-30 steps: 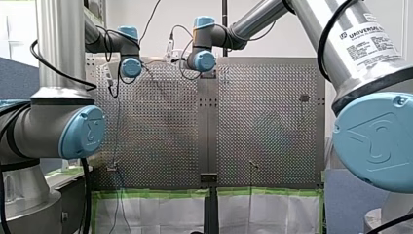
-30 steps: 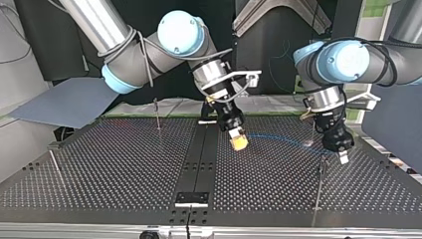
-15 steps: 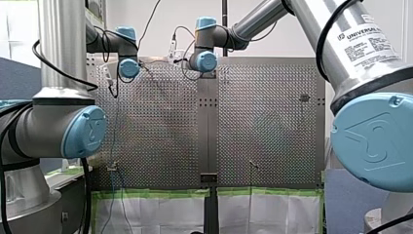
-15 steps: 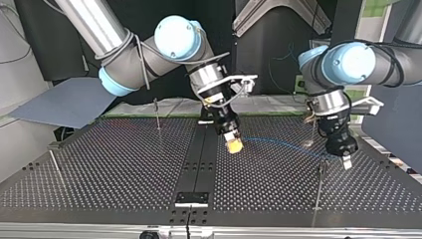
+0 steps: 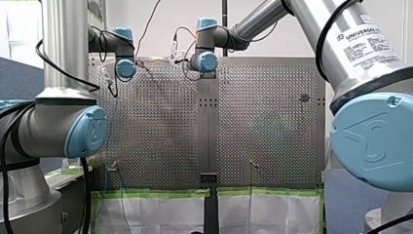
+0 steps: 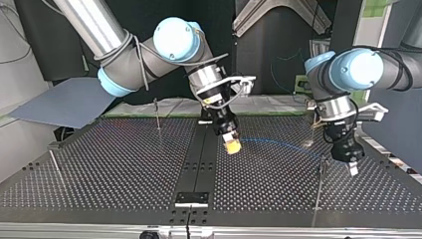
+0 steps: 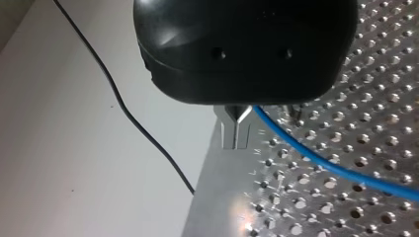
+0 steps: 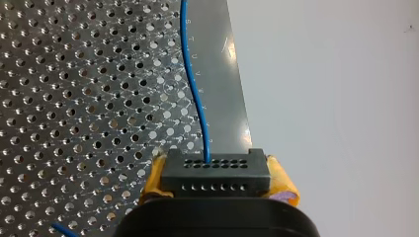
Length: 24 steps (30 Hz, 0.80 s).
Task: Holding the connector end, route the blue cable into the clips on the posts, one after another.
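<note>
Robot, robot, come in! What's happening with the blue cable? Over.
Right gripper shut on connector. Left gripper fingers together, blue cable running beside them. Cable strung between both grippers, post near left gripper. Nothing blocking in sight.

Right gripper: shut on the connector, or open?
Shut on it: right wrist view shows my right gripper with yellow pads against both sides of the black connector.

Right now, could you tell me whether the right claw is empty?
No, the right claw grips a black connector between its yellow pads.
</note>
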Each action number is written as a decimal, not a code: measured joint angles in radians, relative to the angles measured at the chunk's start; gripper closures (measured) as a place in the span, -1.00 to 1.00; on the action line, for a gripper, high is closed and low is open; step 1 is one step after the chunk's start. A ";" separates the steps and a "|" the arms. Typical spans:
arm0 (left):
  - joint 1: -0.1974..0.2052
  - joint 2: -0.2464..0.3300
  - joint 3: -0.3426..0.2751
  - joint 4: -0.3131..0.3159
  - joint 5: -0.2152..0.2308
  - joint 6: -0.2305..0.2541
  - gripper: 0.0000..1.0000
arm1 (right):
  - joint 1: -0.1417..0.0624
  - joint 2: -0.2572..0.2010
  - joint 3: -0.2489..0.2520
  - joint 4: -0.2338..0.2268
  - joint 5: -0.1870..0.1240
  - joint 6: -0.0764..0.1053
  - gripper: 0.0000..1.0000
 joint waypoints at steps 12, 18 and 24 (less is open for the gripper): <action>0.036 -0.032 0.002 0.060 0.092 -0.080 1.00 | -0.011 0.002 0.000 0.001 -0.002 0.000 1.00; 0.065 -0.051 0.002 0.071 0.124 -0.104 1.00 | -0.024 0.005 0.000 -0.001 -0.001 0.000 1.00; 0.084 -0.063 0.009 0.090 0.167 -0.121 1.00 | -0.039 0.008 0.000 -0.003 -0.001 0.000 1.00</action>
